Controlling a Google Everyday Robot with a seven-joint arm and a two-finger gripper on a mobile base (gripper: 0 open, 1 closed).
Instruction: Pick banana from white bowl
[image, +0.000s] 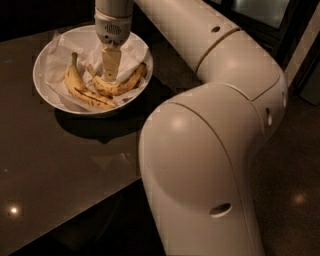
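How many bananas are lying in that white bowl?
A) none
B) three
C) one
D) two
D: two lie in the bowl, a long-stemmed banana on the left and a curved banana directly under the gripper, which hangs low over the bowl.

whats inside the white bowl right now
Crumpled white paper lines the white bowl. On it lie two bananas: the mottled banana and a brighter banana. The end effector, low over the bowl, hides part of the mottled banana.
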